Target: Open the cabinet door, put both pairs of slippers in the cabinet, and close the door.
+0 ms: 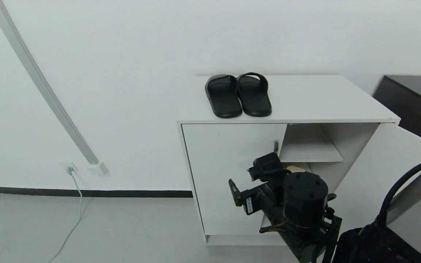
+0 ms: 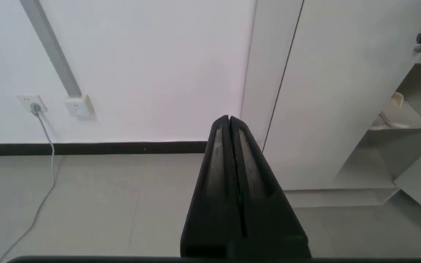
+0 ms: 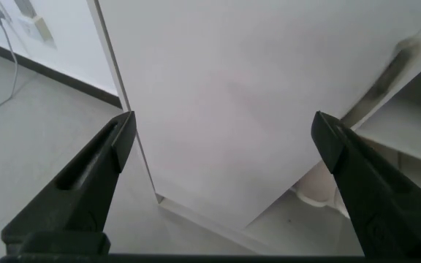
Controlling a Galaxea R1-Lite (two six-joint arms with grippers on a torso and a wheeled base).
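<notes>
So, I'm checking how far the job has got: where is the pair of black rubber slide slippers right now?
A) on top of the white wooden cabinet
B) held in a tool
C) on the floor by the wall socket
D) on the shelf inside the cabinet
A: the pair of black rubber slide slippers lies side by side on the flat top of the white wooden cabinet, above its closed left door.

No text, label, brand, number or sign legible: door and top of the white cabinet (image 1: 232,175) read plain, the black slippers (image 1: 238,95) on it carry no mark that can be made out, and the wall socket (image 1: 71,169) is too small to tell.
</notes>
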